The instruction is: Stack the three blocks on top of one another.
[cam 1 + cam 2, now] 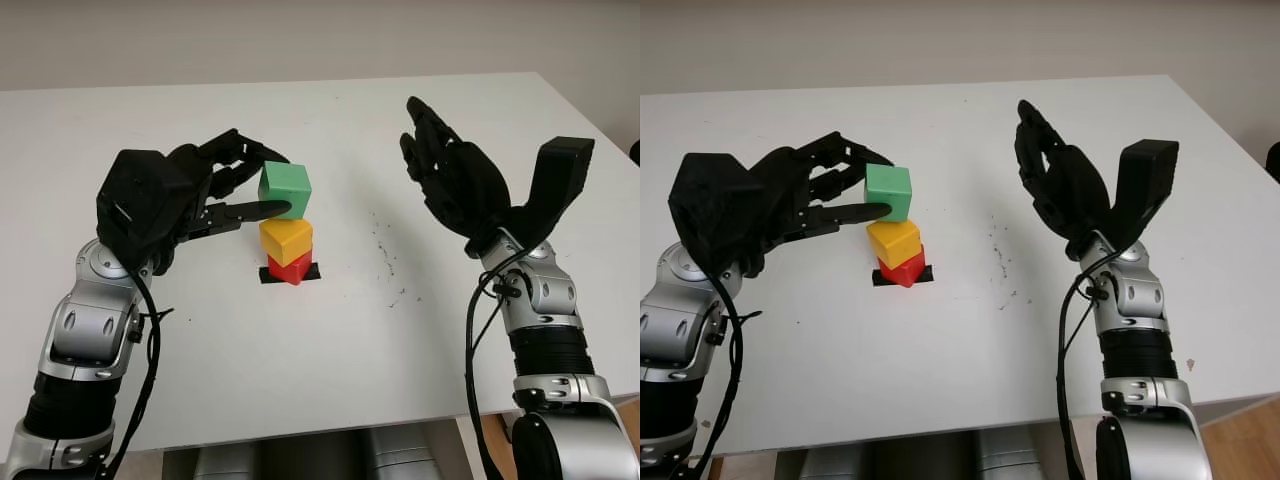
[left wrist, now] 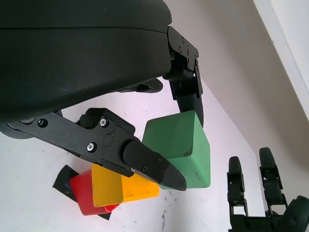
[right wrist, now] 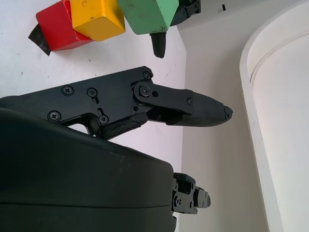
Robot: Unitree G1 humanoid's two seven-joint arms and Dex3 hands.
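A red block [image 1: 291,269] sits on a black tape mark [image 1: 267,275] near the middle of the white table [image 1: 300,370]. A yellow block [image 1: 286,240] rests on it, slightly turned. A green block [image 1: 285,186] sits at the top, just on or barely above the yellow one; I cannot tell whether they touch. My left hand [image 1: 276,184] reaches in from the left and is shut on the green block, thumb [image 2: 149,164] under its near side and fingers [image 2: 186,84] behind it. My right hand [image 1: 440,165] is open, raised to the right of the stack, well apart from it.
Small dark specks [image 1: 385,258] mark the table between the stack and the right hand. The table's front edge [image 1: 330,428] runs just below both forearms. A pale wall lies beyond the far edge.
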